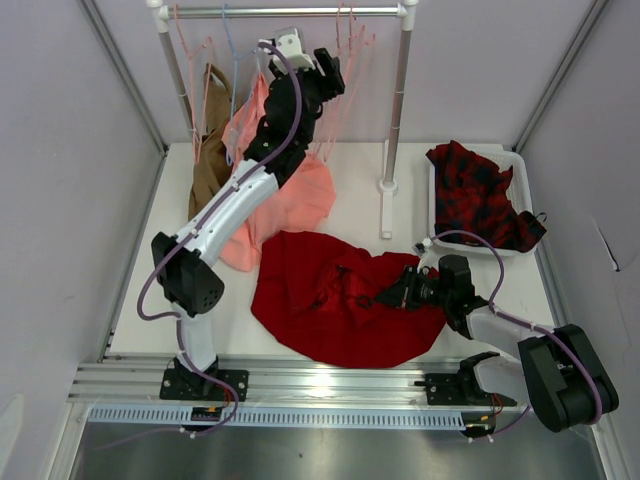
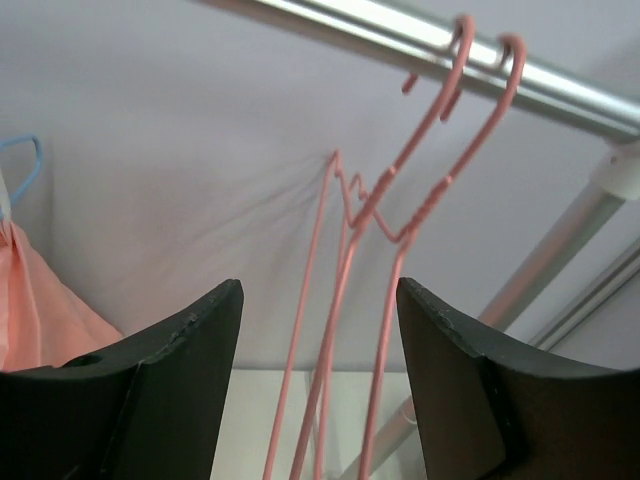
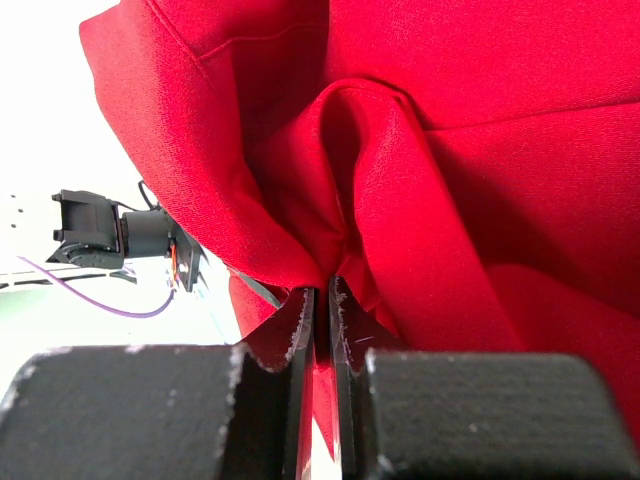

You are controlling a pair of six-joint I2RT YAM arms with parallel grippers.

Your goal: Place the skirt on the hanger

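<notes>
While the skirt [image 1: 320, 300] is lying spread on the worktop [image 1: 355, 200] in the top view, the right hand [image 1: 395, 295] is pinching a fold near its middle. The left hand [image 1: 328, 72] is reaching up at the rail [image 1: 290, 12], well apart from the cloth.

Left wrist view — the left hand [image 2: 320, 330] is standing wide, holding nothing. The hanger [image 2: 385, 190] is hanging just ahead among other pink ones. Judgement: it should centre on a single wire below the hook before closing.

Right wrist view — the right hand [image 3: 320, 300] is gripping a fold of skirt [image 3: 450, 150] between narrow jaws. The bite is looking shallow, so slow lifting is advisable.
</notes>
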